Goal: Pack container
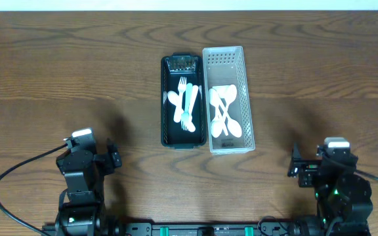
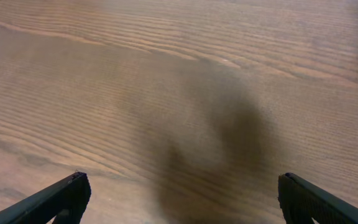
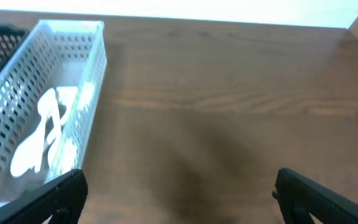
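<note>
Two trays sit side by side, touching, at the centre of the counter [image 1: 58,59]. The black tray [image 1: 166,105] holds white forks [image 1: 186,105] and at least one spoon. The white perforated tray [image 1: 245,98] holds white spoons [image 1: 223,113]. No loose cutlery is visible on the counter, so the packing appears complete or nearly so.

**Hand state**
- Left hand [image 2: 179,196]: fingers spread wide, nothing between them. It is parked near the front left edge, well apart from both trays.
- Right hand [image 3: 179,193]: fingers spread wide, nothing between them. It is parked near the front right edge. Its wrist view shows the white tray ahead and to the left.

**Risks from this position**
1. Mixed contents: the black tray appears to hold both forks and spoons. If sorting by type is required, a pick from this pile may lift two overlapping pieces at once.
2. Tray displacement: both trays look light. A hand entering at an angle could catch a wall and push the tray, or shift the neighbouring tray through contact.
3. Thin, flat cutlery lying on the tray floor gives little grip, so fingers may slip off or flick a piece out.
</note>
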Robot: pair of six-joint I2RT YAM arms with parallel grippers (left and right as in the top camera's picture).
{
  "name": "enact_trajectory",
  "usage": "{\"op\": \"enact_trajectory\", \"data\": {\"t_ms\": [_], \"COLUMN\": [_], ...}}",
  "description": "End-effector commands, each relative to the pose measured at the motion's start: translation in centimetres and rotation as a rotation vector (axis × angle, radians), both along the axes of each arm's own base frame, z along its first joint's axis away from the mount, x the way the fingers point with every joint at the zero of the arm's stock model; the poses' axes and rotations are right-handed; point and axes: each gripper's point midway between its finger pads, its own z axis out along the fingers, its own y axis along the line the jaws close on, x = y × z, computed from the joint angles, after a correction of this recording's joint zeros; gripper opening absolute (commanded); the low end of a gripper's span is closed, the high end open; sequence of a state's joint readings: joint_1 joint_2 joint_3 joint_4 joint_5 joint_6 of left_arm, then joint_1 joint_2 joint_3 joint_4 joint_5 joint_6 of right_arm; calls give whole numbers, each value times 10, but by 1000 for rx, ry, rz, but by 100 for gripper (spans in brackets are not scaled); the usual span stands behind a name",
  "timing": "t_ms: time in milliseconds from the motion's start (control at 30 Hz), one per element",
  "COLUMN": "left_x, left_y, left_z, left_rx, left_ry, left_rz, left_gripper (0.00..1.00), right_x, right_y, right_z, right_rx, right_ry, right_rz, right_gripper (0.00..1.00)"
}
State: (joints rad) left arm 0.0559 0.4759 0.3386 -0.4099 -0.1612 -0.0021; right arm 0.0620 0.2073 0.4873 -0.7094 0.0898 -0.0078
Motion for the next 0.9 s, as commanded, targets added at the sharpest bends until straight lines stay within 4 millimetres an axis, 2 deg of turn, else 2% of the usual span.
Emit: {"op": "enact_trajectory", "data": {"t_ms": [0,100,200,267,367,467,633,867], "left_x": [1,1,1,1,1,1,1,1], "left_y": [0,0,0,0,0,0,0,0], "left_z": [4,4,4,4,4,4,4,4], "left_rx": [7,8,8,7,8,8,7,8], "left_ry": [-5,-5,-5,-5,-5,-5,-5,-5], "left_rz": [-2,-2,-2,-2,-2,-2,-2,-2], "left_gripper": [98,98,98,98,98,98,98,98], "right_x": [-8,-10,6,21,32,39,42,42], "right_y": [-4,-6,-6,3,12,13,7,4], "right_z": [6,4,19,30,37,19,-36,-34], "right_rx": [-27,-24,-15,-19,-11,-11,-10,35], "right_ry": [-36,-79,-259,-382,-521,-547,-348,-358], "right_rz": [-12,-20,-24,21,70,72,37,10], "right_gripper": [99,99,99,99,99,99,99,99]}}
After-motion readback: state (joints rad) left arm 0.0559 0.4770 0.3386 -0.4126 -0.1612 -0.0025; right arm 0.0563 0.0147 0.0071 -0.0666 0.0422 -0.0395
